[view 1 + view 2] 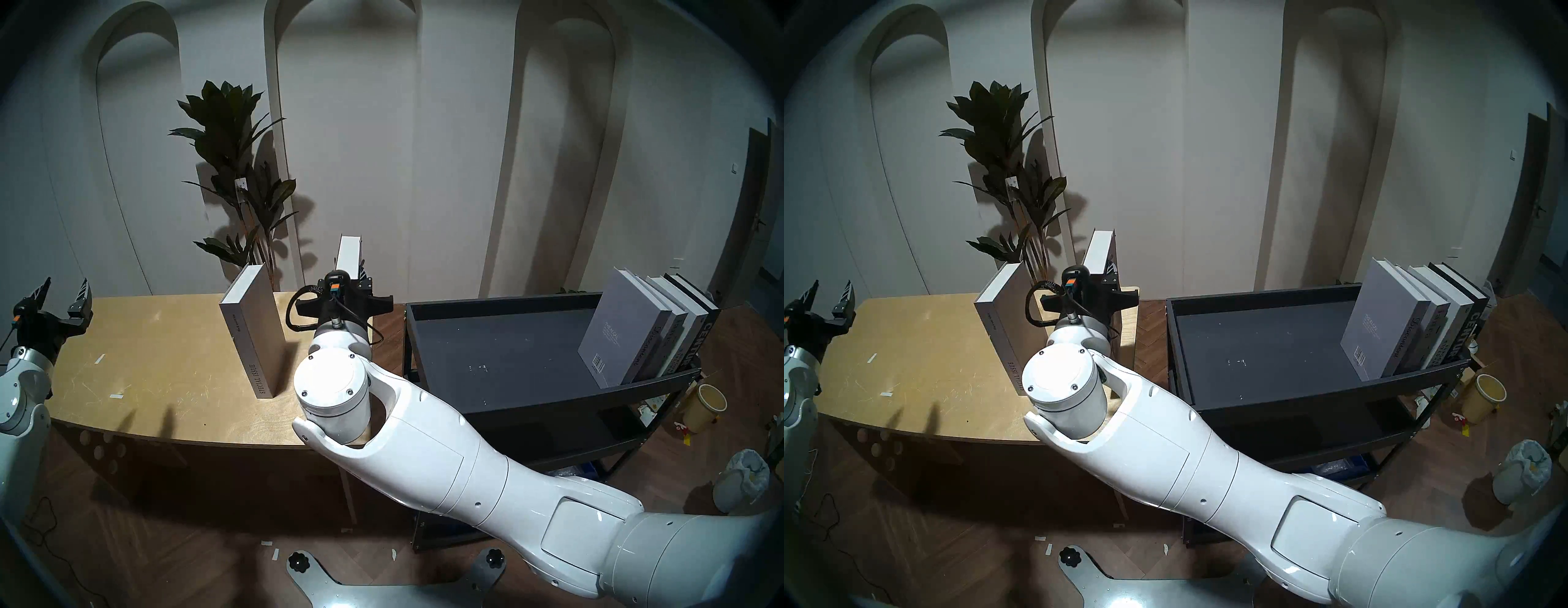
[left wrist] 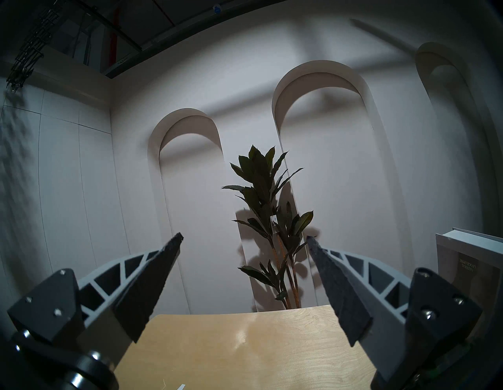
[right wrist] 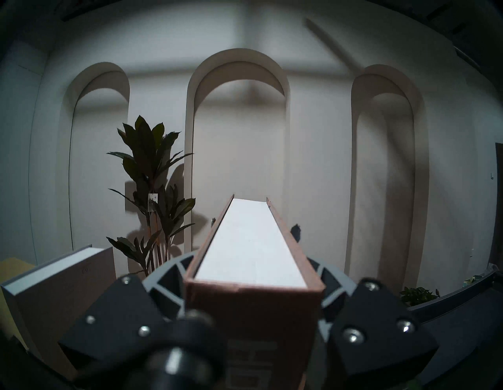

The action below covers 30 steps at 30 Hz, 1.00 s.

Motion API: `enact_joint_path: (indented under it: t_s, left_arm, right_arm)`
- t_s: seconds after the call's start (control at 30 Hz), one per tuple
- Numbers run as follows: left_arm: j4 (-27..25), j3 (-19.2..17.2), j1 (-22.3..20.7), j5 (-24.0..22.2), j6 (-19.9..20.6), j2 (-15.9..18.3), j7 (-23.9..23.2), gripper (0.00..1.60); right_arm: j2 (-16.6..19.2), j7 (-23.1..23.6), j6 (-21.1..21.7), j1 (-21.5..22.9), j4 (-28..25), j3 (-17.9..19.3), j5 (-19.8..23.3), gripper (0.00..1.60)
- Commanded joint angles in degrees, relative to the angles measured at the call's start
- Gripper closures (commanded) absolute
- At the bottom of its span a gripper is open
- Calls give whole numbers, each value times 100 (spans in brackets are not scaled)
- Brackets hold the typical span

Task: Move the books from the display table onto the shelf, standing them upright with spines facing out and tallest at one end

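Far left: left hand (image 1: 60,293) of black metal with ribbed grey fingers, spread wide apart, gripping nothing, raised over the left end of the light plywood worktop (image 1: 161,373). Mid-worktop: tall grey hardcover, spine "SPECIAL ISSUE" (image 1: 250,339), standing upright. Just right of it: right hand (image 3: 253,245) clamped on both covers of a brown hardcover with white page edge (image 3: 250,245), held upright, clear of the worktop. Dark leafy plant (image 1: 237,178) against the wall behind. Right: black metal rack with dark grey tray top (image 1: 500,348); four books leaning together at its right end, black "CENTURY" (image 1: 700,335) outermost.
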Motion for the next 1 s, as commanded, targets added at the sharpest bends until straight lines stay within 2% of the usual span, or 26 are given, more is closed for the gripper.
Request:
enact_joint_path:
  t_s: [0.0, 0.23, 0.4, 0.43, 0.5, 0.67, 0.97]
  left_arm:
    - [-35, -97, -32, 7, -13, 39, -5, 0]
    - [-34, -94, -34, 7, -14, 40, -4, 0]
    - [-33, -92, -36, 7, -15, 40, -3, 0]
    - [-32, -91, -36, 7, -15, 40, -2, 0]
    - [-32, -91, -37, 7, -15, 40, -2, 0]
    - [-31, -89, -38, 7, -16, 40, -2, 0]
    - [-35, -98, -33, 8, -12, 39, -5, 0]
  right_arm:
    - [201, 21, 164, 159, -643, 198, 4, 160]
    - [499, 68, 413, 205, -1092, 375, 54, 160]
    - [863, 172, 702, 142, -1628, 694, 272, 160]
    - [861, 166, 687, 185, -1543, 744, 266, 160]
    - [984, 194, 768, 144, -1717, 818, 336, 160]
    - [1374, 256, 985, 46, -2144, 1236, 611, 160]
    - [1862, 512, 1374, -137, -2757, 1684, 1137, 160]
